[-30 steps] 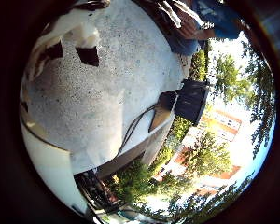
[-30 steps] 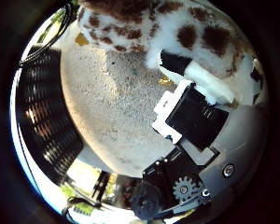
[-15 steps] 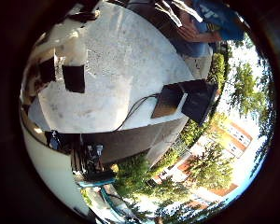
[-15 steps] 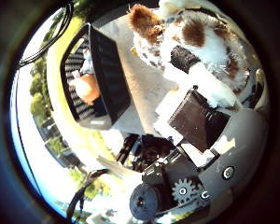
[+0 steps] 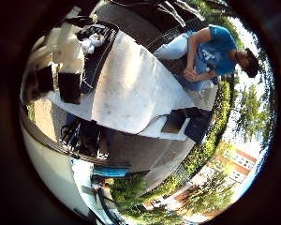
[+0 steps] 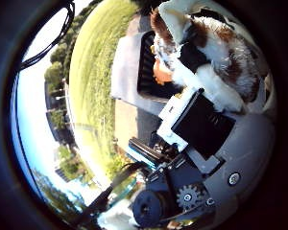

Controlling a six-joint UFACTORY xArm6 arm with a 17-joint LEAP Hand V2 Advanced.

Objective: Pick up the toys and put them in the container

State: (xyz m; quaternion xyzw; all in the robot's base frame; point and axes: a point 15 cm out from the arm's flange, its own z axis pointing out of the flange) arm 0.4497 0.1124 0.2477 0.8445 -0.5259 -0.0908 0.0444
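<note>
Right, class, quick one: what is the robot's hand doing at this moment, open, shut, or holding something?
Right hand: shut on the brown-and-white plush toy, fingers curled round it.

Bright daylight, sky glare, heavy edge warp, dark rims.

Right hand [image 6: 206, 139] curled in a grasp, raised well clear of the worktop [image 5: 131, 89].

The white and black fingers [image 6: 194, 57] are seen wrapped round a brown-and-white plush toy [image 6: 230, 62], which is pressed close against the palm. The geared base and black body of the hand are shown at the edge of the thumb-side view. Further finger segments [image 5: 68, 84] are seen bent inward in the little-finger-side view.
</note>
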